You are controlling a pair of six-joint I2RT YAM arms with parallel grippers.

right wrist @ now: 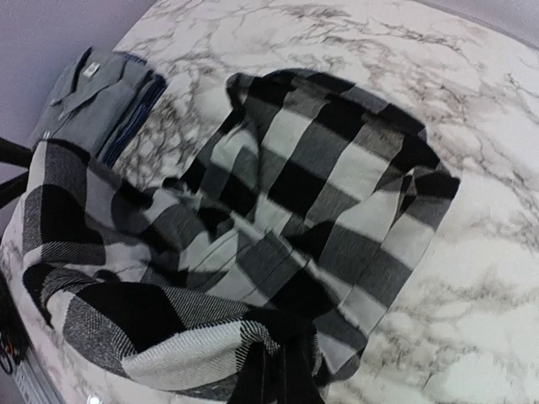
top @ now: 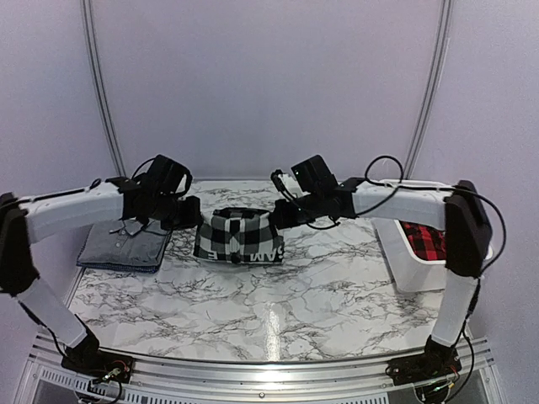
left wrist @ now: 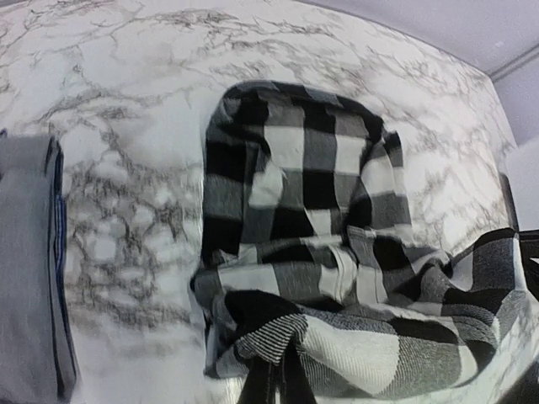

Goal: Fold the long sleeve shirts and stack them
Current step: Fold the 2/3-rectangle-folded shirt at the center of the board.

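Toward the far edge of the table (top: 278, 311), about midway along it, you have the black-and-white checked shirt (top: 240, 237), bunched into a wide bundle. Your left claw (top: 189, 220) is clamped shut on its left end and your right claw (top: 276, 220) is clamped shut on its right end. In both wrist views the dark fingertips (left wrist: 268, 385) are buried in a raised fold of the cloth, while the rest of the shirt lies on the marble-patterned top.

Near the far left corner lies the grey shirt (top: 126, 244), folded flat with its collar showing. It is close beside the checked shirt but apart from it, with a strip of table between them. Your left arm reaches across above it and hides part of its far edge.

At the right edge stands a white bin (top: 404, 271) holding the red-and-black checked shirt (top: 424, 240). Your right arm crosses above the bin's far side, and the bin is well apart from the checked bundle.

Along the near edge of the checked shirt runs a dark strip with white lettering. It appears upside down from the top camera and is too small to read with any certainty.
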